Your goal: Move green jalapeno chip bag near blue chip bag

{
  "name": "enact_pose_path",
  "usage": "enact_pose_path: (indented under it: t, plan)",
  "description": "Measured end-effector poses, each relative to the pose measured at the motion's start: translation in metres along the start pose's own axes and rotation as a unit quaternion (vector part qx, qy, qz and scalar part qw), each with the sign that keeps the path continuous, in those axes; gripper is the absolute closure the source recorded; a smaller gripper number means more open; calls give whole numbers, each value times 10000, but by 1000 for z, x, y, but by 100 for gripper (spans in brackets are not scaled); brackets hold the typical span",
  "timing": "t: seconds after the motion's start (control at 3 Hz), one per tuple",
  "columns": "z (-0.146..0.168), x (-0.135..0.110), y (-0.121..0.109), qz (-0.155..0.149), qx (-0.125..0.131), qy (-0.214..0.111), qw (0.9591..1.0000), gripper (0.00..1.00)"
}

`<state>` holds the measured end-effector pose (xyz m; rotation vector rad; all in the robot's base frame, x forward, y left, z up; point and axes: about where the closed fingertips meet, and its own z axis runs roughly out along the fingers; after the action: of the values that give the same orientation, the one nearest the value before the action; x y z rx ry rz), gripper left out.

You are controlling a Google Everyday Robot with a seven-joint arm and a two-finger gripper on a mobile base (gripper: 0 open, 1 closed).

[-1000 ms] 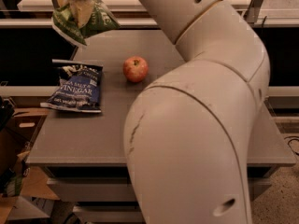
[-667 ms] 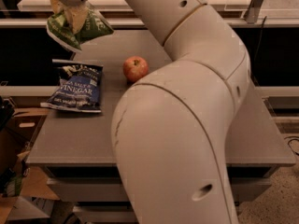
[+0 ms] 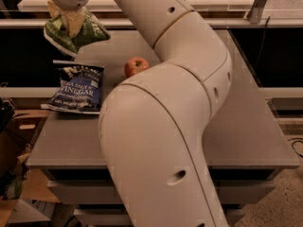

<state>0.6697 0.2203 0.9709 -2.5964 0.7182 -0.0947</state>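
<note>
The green jalapeno chip bag point(image 3: 73, 31) hangs in the air at the upper left, above the table's far left part, held at its top by my gripper point(image 3: 68, 14). The gripper is opening at the bag's top edge. The blue chip bag point(image 3: 76, 88) lies flat on the grey table point(image 3: 236, 126) near its left edge, just below and in front of the hanging green bag. The two bags do not touch.
A red apple point(image 3: 136, 66) sits on the table right of the blue bag. My large white arm point(image 3: 161, 126) fills the middle of the view and hides much of the tabletop. Cardboard boxes point(image 3: 23, 183) stand on the floor at left.
The gripper with the green bag has shifted a little to the left and lower, closer over the blue bag. The arm's elbow has shifted a little to the left.
</note>
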Motion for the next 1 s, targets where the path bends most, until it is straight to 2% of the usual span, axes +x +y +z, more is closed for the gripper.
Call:
enact_pose_path:
  t: [1.0]
  plan:
    - [1, 12, -4, 193, 60, -32, 9998, 12]
